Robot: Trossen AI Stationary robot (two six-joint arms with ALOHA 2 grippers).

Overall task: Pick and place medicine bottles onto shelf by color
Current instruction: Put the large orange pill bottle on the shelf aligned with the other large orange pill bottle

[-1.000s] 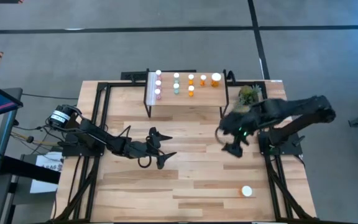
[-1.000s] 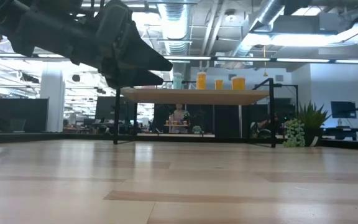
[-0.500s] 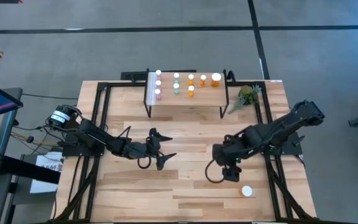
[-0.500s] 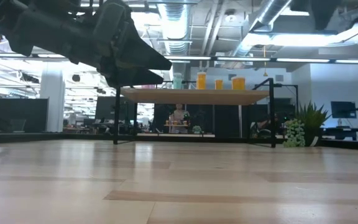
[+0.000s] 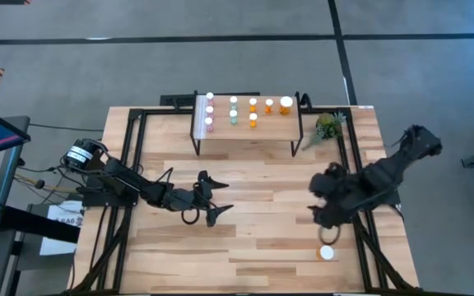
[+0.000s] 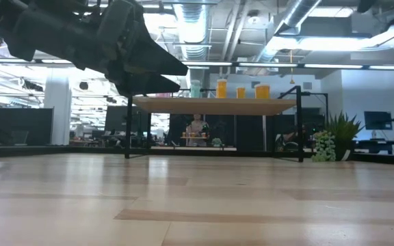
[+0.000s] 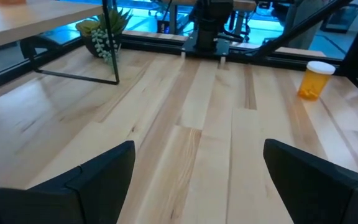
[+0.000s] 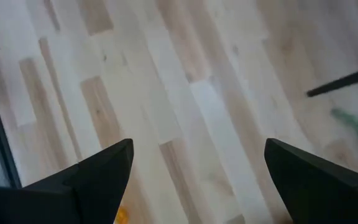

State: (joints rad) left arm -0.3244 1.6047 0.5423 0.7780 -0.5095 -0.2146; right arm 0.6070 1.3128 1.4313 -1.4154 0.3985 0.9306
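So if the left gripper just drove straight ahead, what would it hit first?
Probably nothing soon: the left gripper, open, faces bare table. The orange bottle sits off its line; the black frame rail comes first.

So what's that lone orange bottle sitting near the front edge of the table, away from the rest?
The orange bottle is a small pill bottle with a see-through orange body and a white cap. It stands upright on the bare wooden table, close to the front right corner, far from the shelf. Nothing touches it. The right gripper hangs open just beside it; only a sliver of orange shows in that arm's wrist view. The left wrist view shows it standing alone.
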